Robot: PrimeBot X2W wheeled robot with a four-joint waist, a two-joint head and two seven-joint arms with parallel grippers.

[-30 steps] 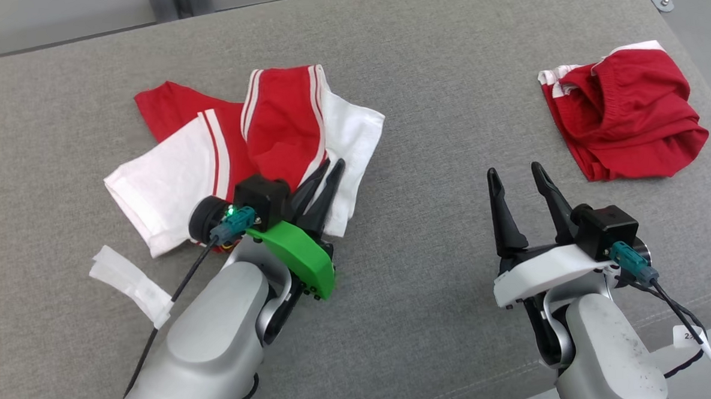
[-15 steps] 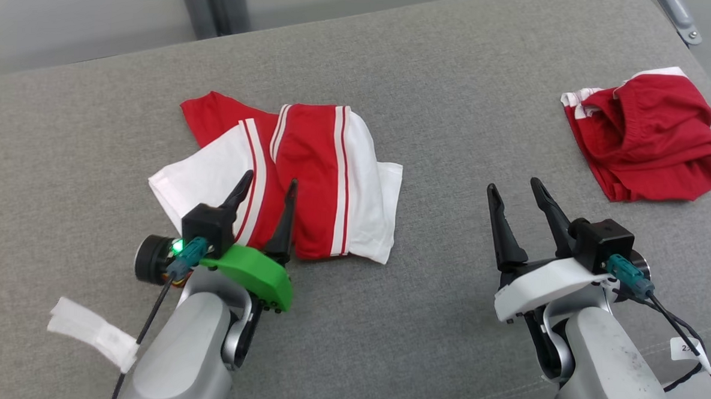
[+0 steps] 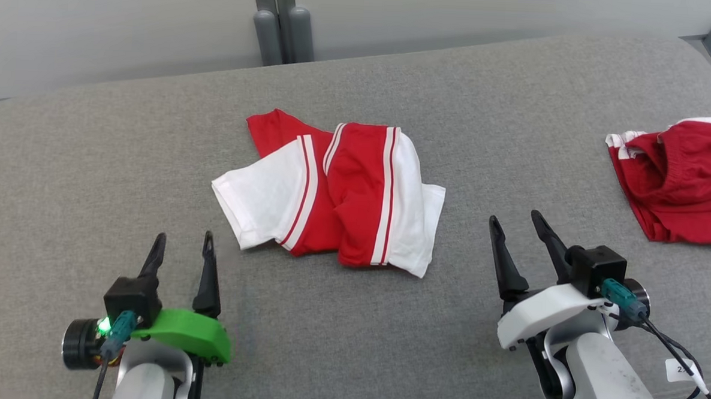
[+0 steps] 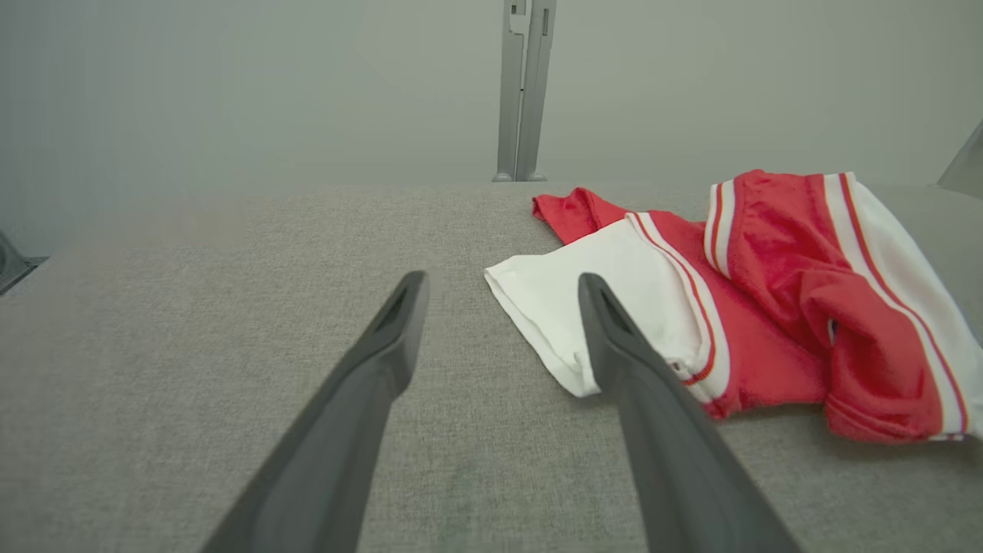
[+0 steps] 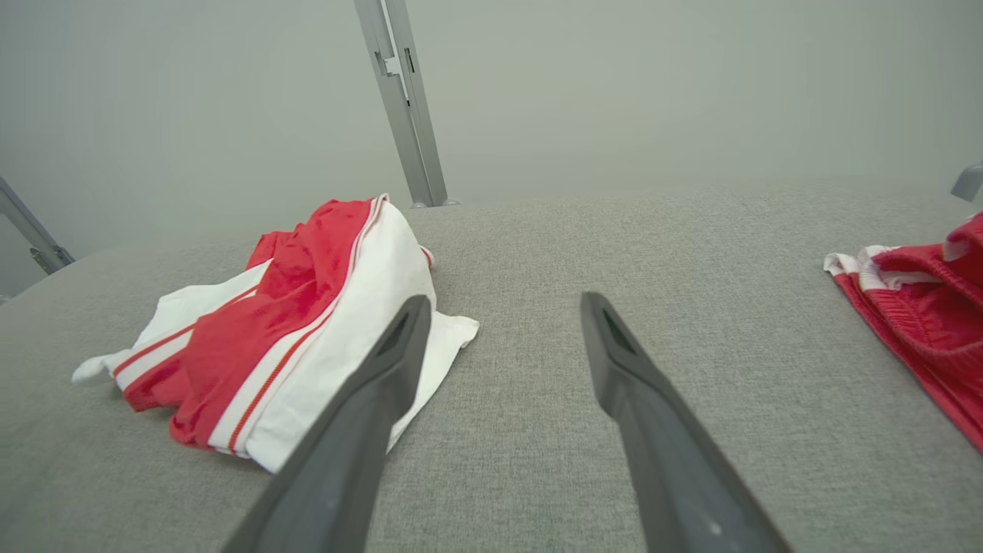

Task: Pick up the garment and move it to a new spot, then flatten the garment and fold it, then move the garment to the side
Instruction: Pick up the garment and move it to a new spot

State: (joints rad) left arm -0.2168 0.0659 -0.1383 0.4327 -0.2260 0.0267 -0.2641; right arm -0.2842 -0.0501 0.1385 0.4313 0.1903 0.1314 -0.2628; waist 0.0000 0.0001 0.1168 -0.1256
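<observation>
A: At one o'clock from the left tool (image 3: 184, 240), the garment (image 3: 337, 199) is lying rumpled on the counter (image 3: 92, 182).

B: Is either tool gripping it?

A: No. It and the right tool (image 3: 514, 221) are both gaping wide, holding nothing. Flattening, folding and shifting aside are looking undone.

The left end effector (image 3: 185, 235) has two dark fingers (image 3: 209, 277), a green mount (image 3: 184, 336), a black camera block (image 3: 132, 298) and a teal plug (image 3: 119, 327). The right end effector (image 3: 514, 216) has a white mount (image 3: 539, 312), a black cable (image 3: 664, 340) and a white tag (image 3: 678, 369).
</observation>
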